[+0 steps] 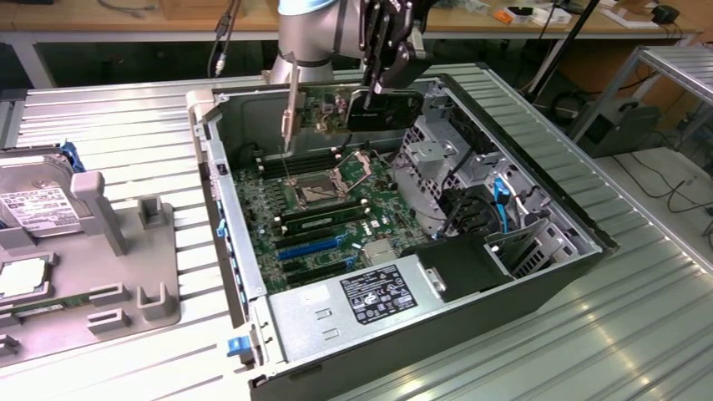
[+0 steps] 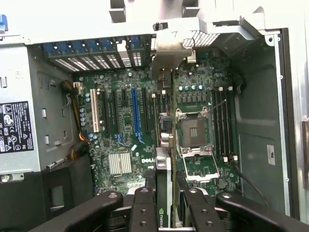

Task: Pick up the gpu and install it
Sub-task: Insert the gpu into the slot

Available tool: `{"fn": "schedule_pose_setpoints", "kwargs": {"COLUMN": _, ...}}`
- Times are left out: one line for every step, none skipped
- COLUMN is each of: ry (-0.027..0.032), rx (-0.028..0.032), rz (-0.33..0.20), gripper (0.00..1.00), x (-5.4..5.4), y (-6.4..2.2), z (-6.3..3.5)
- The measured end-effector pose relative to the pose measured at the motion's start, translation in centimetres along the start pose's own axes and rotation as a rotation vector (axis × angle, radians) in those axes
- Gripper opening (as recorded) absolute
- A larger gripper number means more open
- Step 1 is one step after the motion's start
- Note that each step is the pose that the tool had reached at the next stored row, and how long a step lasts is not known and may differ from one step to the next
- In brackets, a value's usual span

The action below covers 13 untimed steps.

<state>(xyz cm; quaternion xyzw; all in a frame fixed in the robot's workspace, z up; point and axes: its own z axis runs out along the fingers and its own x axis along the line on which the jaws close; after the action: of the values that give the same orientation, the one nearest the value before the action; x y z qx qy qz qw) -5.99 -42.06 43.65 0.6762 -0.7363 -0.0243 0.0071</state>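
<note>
The gpu (image 1: 354, 110) is a green card with a black cooler and a silver bracket (image 1: 292, 113) at its end. My gripper (image 1: 381, 83) is shut on it and holds it upright on edge, in the air over the far part of the open computer case (image 1: 563, 209). In the wrist view the gpu (image 2: 163, 169) shows edge-on between my black fingers (image 2: 143, 208), with its bracket (image 2: 170, 53) reaching toward the case's rear slot openings. Below it lies the green motherboard (image 2: 125, 121) with its expansion slots, one of them blue (image 2: 136, 108).
The CPU socket (image 2: 193, 130) and memory slots sit beside the card's line. A silver power supply (image 1: 368, 301) fills the case's near end, and a drive cage with blue cables (image 1: 502, 205) stands at the exterior view's right. A hard drive (image 1: 28, 205) rests on a grey fixture (image 1: 123, 251) at the left.
</note>
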Motion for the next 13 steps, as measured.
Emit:
{"fn": "schedule_pose_setpoints", "kwargs": {"ry": -0.0002, "rx": 0.0033, "rz": 0.000, "gripper": 0.27, "x": -0.02, "y": -0.01, "z": 0.01}}
{"fn": "schedule_pose_setpoints", "kwargs": {"ry": -0.0005, "rx": 0.0070, "rz": 0.000, "gripper": 0.27, "x": -0.05, "y": -0.01, "z": 0.04}}
{"fn": "schedule_pose_setpoints", "kwargs": {"ry": -0.0008, "rx": 0.0105, "rz": 0.000, "gripper": 0.27, "x": -0.08, "y": -0.01, "z": 0.06}}
{"fn": "schedule_pose_setpoints", "kwargs": {"ry": -0.0014, "rx": 0.0164, "rz": -0.001, "gripper": 0.27, "x": -0.10, "y": 0.00, "z": 0.11}}
{"fn": "schedule_pose_setpoints", "kwargs": {"ry": -0.0018, "rx": 0.0195, "rz": -0.002, "gripper": 0.27, "x": -0.11, "y": 0.00, "z": 0.15}}
{"fn": "schedule_pose_setpoints", "kwargs": {"ry": -0.0019, "rx": 0.0234, "rz": -0.007, "gripper": 0.27, "x": -0.12, "y": -0.01, "z": 0.21}}
{"fn": "schedule_pose_setpoints", "kwargs": {"ry": -0.0016, "rx": 0.0258, "rz": -0.018, "gripper": 0.27, "x": -0.14, "y": -0.01, "z": 0.25}}
{"fn": "schedule_pose_setpoints", "kwargs": {"ry": -0.0014, "rx": 0.0264, "rz": -0.028, "gripper": 0.27, "x": -0.14, "y": -0.01, "z": 0.28}}
{"fn": "schedule_pose_setpoints", "kwargs": {"ry": -0.0005, "rx": 0.0271, "rz": -0.053, "gripper": 0.27, "x": -0.14, "y": -0.01, "z": 0.31}}
{"fn": "schedule_pose_setpoints", "kwargs": {"ry": -0.0003, "rx": 0.0272, "rz": -0.062, "gripper": 0.27, "x": -0.15, "y": -0.01, "z": 0.32}}
{"fn": "schedule_pose_setpoints", "kwargs": {"ry": -0.0002, "rx": 0.0271, "rz": -0.067, "gripper": 0.27, "x": -0.15, "y": -0.01, "z": 0.32}}
{"fn": "schedule_pose_setpoints", "kwargs": {"ry": -0.0002, "rx": 0.0271, "rz": -0.067, "gripper": 0.27, "x": -0.15, "y": -0.01, "z": 0.32}}
{"fn": "schedule_pose_setpoints", "kwargs": {"ry": -0.0002, "rx": 0.0271, "rz": -0.067, "gripper": 0.27, "x": -0.15, "y": -0.01, "z": 0.32}}
